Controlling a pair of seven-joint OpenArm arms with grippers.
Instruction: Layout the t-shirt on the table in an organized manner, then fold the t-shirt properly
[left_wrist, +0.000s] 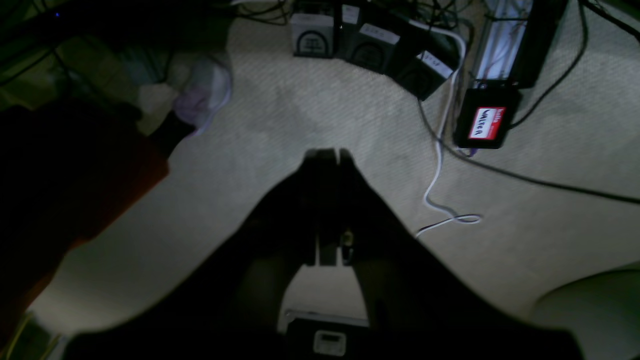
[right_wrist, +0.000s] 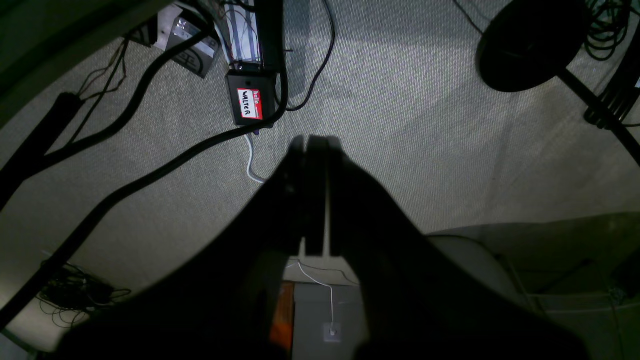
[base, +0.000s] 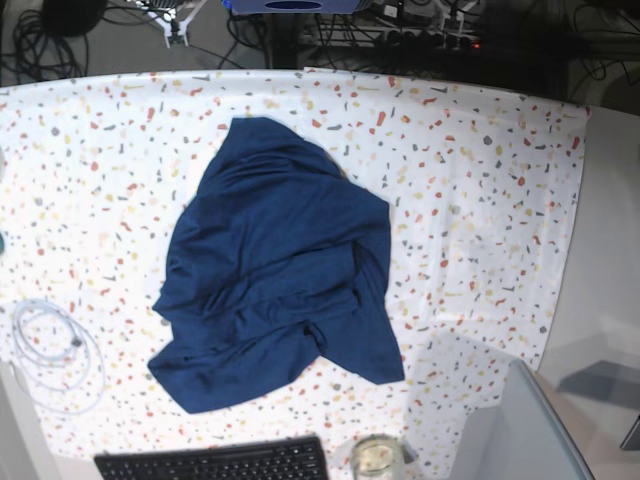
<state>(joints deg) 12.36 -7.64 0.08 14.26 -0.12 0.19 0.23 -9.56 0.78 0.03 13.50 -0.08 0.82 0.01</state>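
The t-shirt (base: 275, 270) is seen only in the base view, where it lies crumpled in a loose heap on the speckled counter (base: 480, 190), somewhat left of the counter's middle. Its cloth is folded over itself, with one pointed corner reaching toward the counter's far edge and ragged lower corners reaching toward the black keyboard (base: 215, 462) at the near edge. A coiled white cable (base: 52, 352) lies on the counter to the left of the t-shirt, apart from it. A glass jar (base: 376, 457) stands at the near edge, just right of the keyboard and below the t-shirt's lower right corner. The tips of both arms are visible at the top edge of this view, and nothing touches the t-shirt.

The wrist views show that both hands are held over a pale woven carpet, away from the counter. In the left wrist view the left hand (left_wrist: 330, 152) is clenched, its dark fingertips pressed together with nothing between them. Beyond it lie a thin white cord (left_wrist: 440, 165) and a black box bearing a red name tag (left_wrist: 486, 123). In the right wrist view the right hand (right_wrist: 311, 140) is likewise clenched and empty, and the same tagged box (right_wrist: 250, 104) sits beyond its tips, with thick black cables (right_wrist: 150, 175) running across the carpet to the left of the hand.
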